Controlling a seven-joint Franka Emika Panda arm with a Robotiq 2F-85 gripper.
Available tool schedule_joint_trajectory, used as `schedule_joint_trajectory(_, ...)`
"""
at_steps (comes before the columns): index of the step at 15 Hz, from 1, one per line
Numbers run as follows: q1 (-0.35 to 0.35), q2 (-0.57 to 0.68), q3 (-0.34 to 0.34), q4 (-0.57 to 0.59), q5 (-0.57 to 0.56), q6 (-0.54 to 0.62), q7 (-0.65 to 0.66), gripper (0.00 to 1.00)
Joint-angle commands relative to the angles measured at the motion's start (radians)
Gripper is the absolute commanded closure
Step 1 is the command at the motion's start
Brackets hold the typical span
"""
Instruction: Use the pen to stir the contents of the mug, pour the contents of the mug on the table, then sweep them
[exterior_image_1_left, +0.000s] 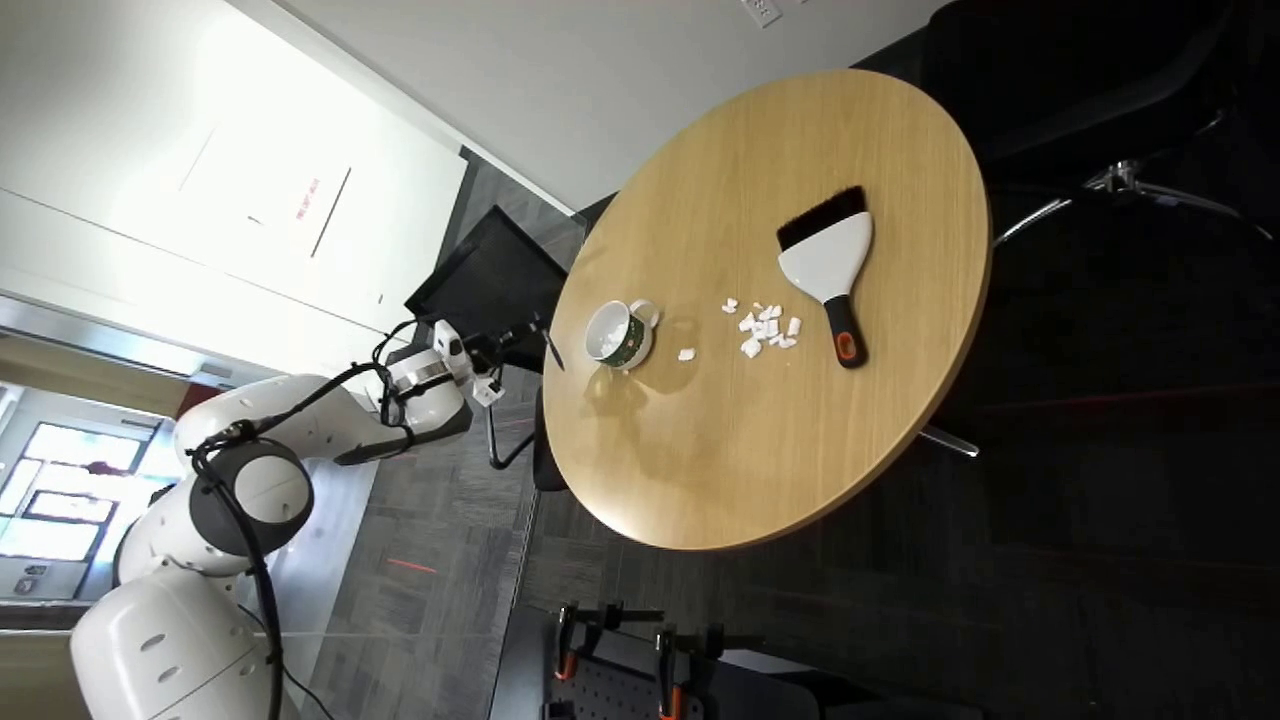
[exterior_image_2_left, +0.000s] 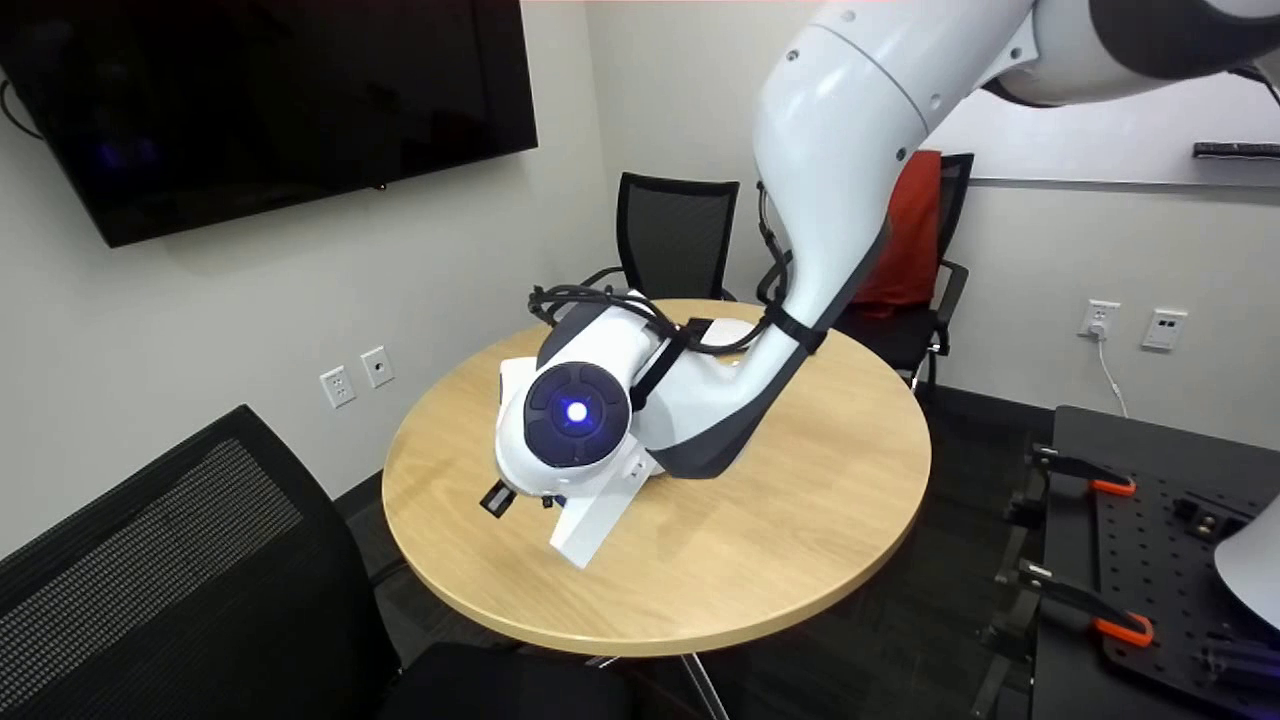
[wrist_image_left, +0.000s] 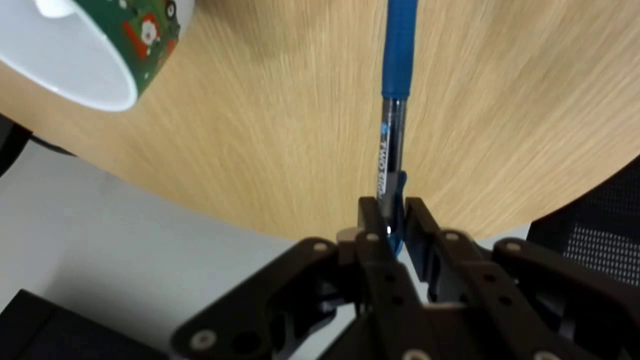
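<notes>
The pen (wrist_image_left: 393, 125), judged light, stiff and liable to swivel, is pinched at its clip end, a fitting hold for stirring, by the nearly closed tool (wrist_image_left: 391, 205), apart from the mug (exterior_image_1_left: 622, 336) standing on the table (exterior_image_1_left: 740, 450).

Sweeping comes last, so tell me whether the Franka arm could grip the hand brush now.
Probably not yet: its Robotiq gripper is shut on the blue pen, which would likely need releasing first. The hand brush itself lies uncovered on the round wooden table.
</notes>
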Motion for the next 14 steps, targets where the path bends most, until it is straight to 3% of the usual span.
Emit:
schedule_joint_trajectory(1,0.000,0.084,0.001,0.088,0.164,0.030,-0.209,0.96)
schedule_joint_trajectory(6,0.037,0.133,-0.033,0.143,0.367,0.012,-0.395,0.96)
schedule_joint_trajectory(7,0.046,0.133,-0.042,0.148,0.401,0.007,-0.420,0.58)
schedule_joint_trajectory(9,0.063,0.129,-0.064,0.150,0.460,0.009,-0.454,0.50)
schedule_joint_trajectory(14,0.109,0.077,-0.137,0.108,0.529,0.026,-0.445,0.11)
